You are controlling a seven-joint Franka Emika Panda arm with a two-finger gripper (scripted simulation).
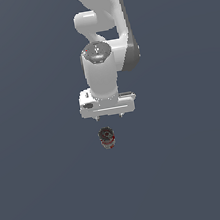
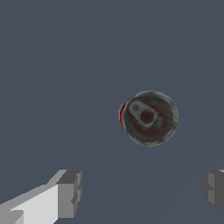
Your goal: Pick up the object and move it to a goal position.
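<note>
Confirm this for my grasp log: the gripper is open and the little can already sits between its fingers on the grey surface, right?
Not quite. The gripper is open, but the can is not between its fingers; the wrist view shows it standing apart from them, with bare grey surface in between. In the exterior view the can also sits clear of the gripper. The rest holds.

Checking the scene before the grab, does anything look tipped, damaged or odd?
Nothing stands out. The can stands upright on the floor, top intact with its pull tab, and the open gripper hangs above, not touching it.
</note>
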